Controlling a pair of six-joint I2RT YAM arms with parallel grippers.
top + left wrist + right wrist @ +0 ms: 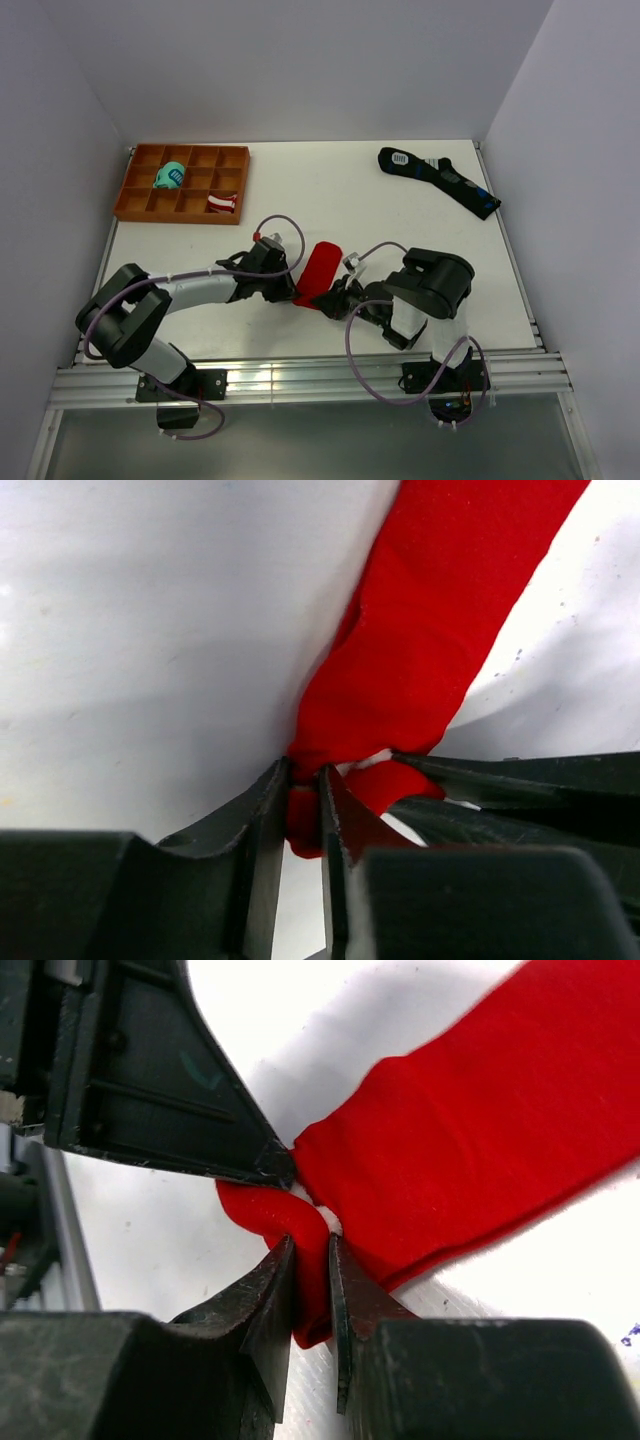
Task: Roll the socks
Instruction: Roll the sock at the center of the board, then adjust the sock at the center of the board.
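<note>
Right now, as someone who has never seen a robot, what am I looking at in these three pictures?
Two robot arms are bolted at the near edge of a white table. The wide picture comes from a camera above and behind them. The two close-ups come from a camera on each wrist, looking past that arm's own two fingers. Each arm ends in a pincer, its end effector. The left end effector and the right end effector both pinch the near end of the red socks, which lie as a strip between the arms. Farther off lie black socks and an orange tray holding a teal bundle and a striped bundle.
</note>
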